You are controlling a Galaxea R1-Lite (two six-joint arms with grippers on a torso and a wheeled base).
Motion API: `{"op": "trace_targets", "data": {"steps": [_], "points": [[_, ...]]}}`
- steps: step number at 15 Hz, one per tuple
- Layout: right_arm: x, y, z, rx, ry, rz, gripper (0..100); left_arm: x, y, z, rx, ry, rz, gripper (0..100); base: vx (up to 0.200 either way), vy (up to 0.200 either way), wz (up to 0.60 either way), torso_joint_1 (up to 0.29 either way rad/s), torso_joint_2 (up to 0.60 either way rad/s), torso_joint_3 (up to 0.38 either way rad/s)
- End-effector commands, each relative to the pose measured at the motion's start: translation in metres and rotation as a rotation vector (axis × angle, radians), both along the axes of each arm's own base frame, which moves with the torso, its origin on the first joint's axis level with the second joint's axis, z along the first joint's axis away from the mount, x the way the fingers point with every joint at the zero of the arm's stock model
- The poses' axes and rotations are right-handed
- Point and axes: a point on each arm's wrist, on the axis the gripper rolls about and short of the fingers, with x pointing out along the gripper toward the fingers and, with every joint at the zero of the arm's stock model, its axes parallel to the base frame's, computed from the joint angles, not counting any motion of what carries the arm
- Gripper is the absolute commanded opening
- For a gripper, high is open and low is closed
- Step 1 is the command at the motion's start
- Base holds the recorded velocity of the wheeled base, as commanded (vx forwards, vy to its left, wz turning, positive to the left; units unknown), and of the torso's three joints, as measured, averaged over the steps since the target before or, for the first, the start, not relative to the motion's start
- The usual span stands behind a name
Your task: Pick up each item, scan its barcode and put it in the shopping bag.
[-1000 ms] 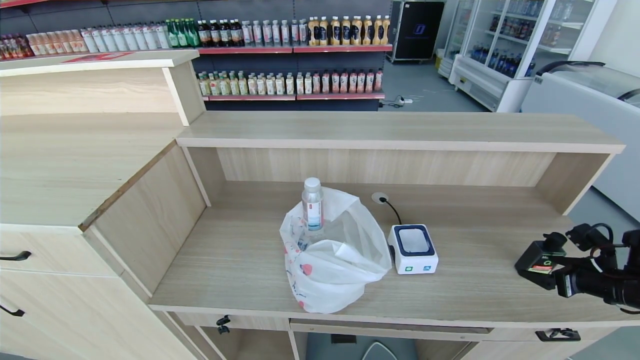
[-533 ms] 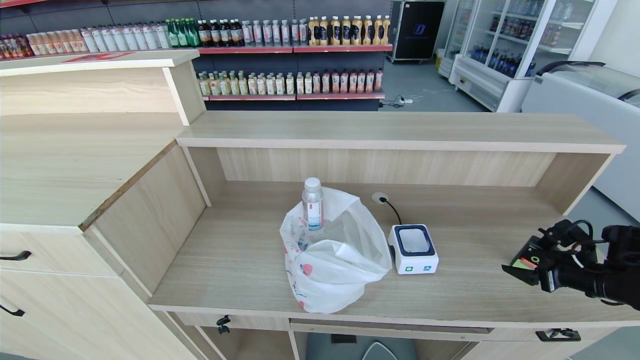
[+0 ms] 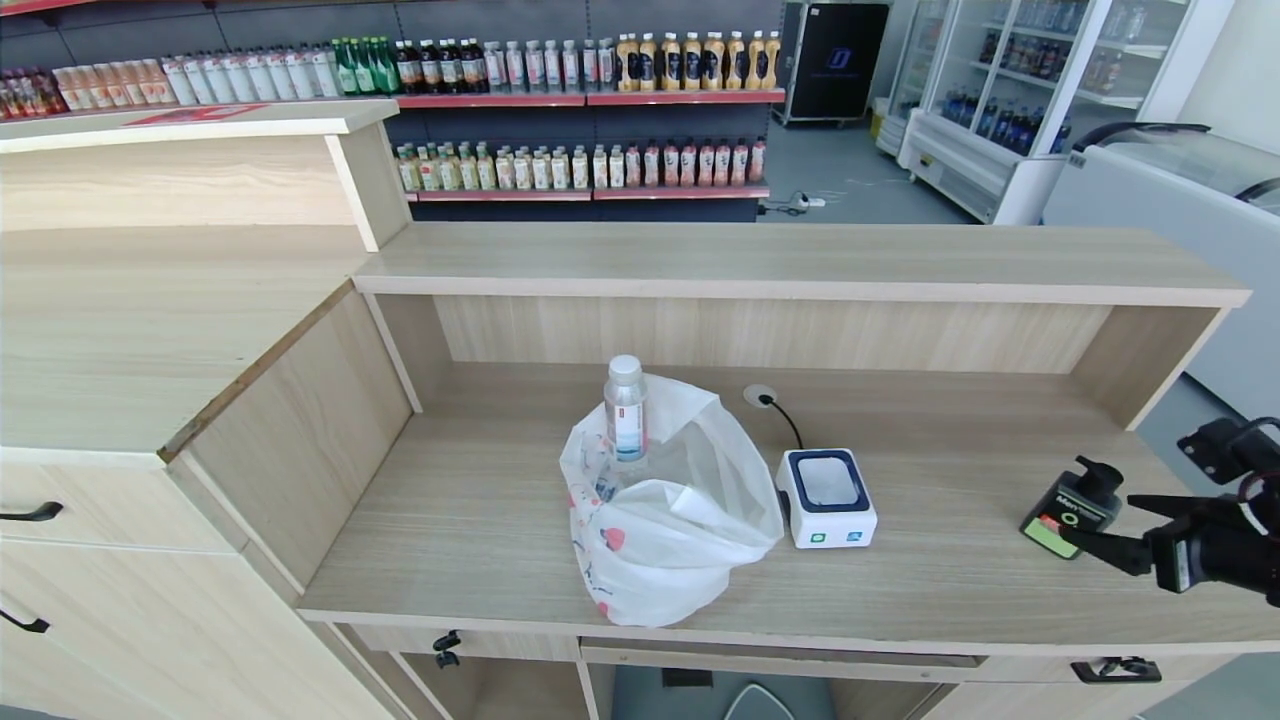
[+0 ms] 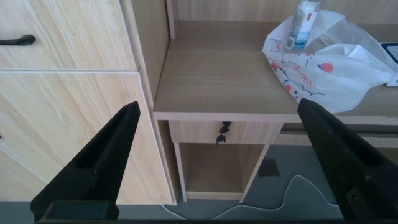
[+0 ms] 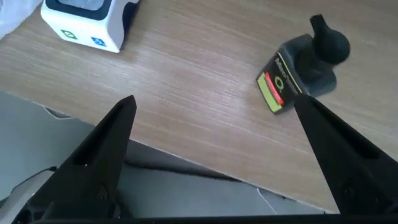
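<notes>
Head view, and straight over to the right end of the counter: black pump bottle standing on its base on the wood, green and red label turned toward the front edge, well apart from the scanner on its right side. Right gripper level with it, spread wide and gripping nothing, lower finger lying across the foot of the bottle from this angle.

Over to the right wrist view for a closer check: pump bottle just past the tip of one black finger, touching or a hair short, cannot tell. Right gripper wide apart here too, bare wood in the gap. Scanner farther along the counter, white body, dark-rimmed window on top.

Back to the middle of the counter: white shopping bag with red print, slumped, mouth open, just beside the scanner. Inside, at the far side, a clear water bottle upright, white cap poking above the rim. Black cable running from the scanner back to a round port in the wood.

Left wrist view now: left gripper spread wide as well, nothing between the fingers, hanging low off the counter's front left corner, facing pale cabinet fronts and a small drawer with keys hanging from the lock. Shopping bag and water bottle up on the counter beyond.

Behind it all, shelves of drinks and glass-door fridges.
</notes>
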Motion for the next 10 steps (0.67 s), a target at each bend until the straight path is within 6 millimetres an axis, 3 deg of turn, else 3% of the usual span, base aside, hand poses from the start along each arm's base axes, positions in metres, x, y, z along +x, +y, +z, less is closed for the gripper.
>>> {"op": "trace_targets", "data": {"steps": [1, 5, 7, 10], "points": [[-0.074, -0.009, 0.040, -0.065, -0.038, -0.212, 100, 0.000, 0.000, 0.000, 0.001, 0.001, 0.001, 100, 0.000, 0.000, 0.00, 0.000, 0.00, 0.000], [-0.082, -0.076, 0.006, -0.309, 0.027, -0.291, 100, 0.000, 0.000, 0.000, 0.000, 0.001, 0.001, 100, 0.000, 0.000, 0.00, 0.000, 0.00, 0.000], [-0.073, -0.105, -0.012, -0.388, 0.036, -0.270, 100, 0.000, 0.000, 0.000, 0.000, 0.001, -0.001, 100, 0.000, 0.000, 0.00, 0.000, 0.00, 0.000], [-0.054, -0.128, -0.028, -0.393, 0.035, -0.260, 100, 0.000, 0.000, 0.000, 0.000, 0.001, 0.001, 100, 0.000, 0.000, 0.00, 0.000, 0.00, 0.000]]}}
